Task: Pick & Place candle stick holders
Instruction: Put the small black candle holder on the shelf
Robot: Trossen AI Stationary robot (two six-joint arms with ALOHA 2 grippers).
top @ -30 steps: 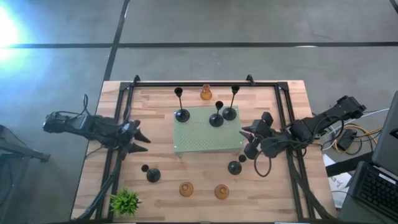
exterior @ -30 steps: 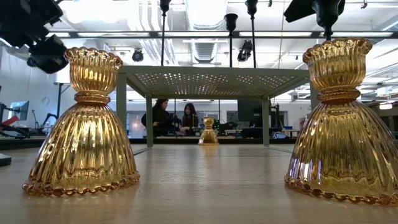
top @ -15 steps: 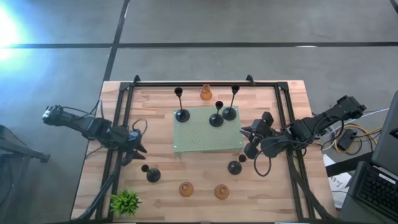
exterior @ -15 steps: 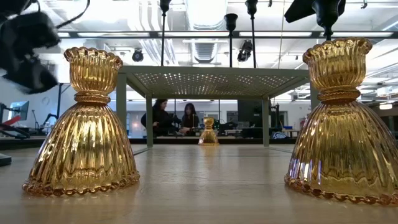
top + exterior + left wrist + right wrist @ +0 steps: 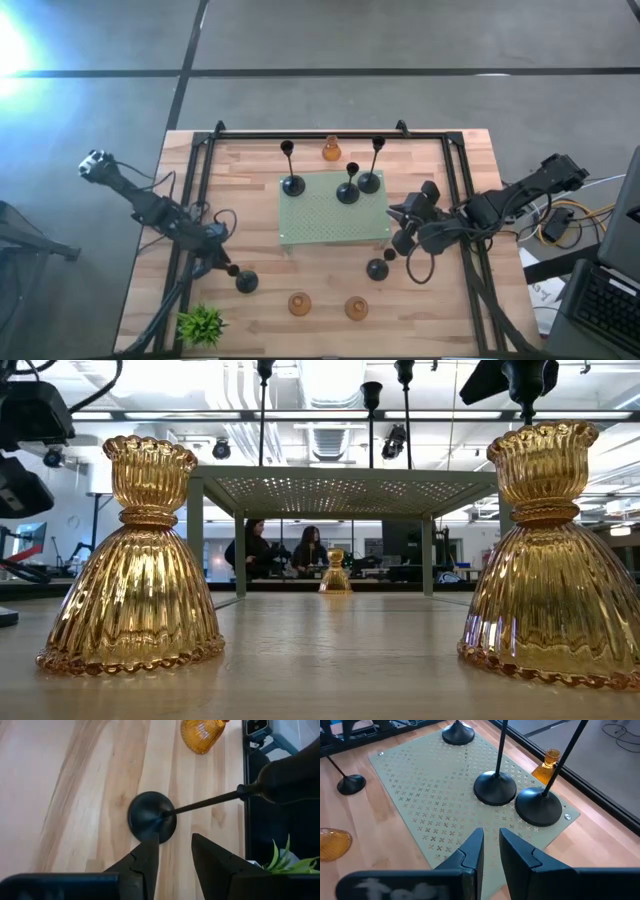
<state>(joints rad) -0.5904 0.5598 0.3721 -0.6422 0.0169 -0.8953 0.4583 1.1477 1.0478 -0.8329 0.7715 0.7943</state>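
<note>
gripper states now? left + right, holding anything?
Left gripper: open, over the black candle holder, nothing held.
Right gripper: narrow gap, empty, above the green perforated stand.

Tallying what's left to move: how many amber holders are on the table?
3: one amber holder at the table's far edge behind the green platform, two near the front edge. None looks hidden.

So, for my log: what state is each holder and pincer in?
Left pincer: open, empty.
Right pincer: narrowly open, empty.
Black holder by left pincer: upright, ungripped.
Black holder by right pincer: upright.
Three rack holders: upright on green rack.
Three amber holders: upright.
</note>
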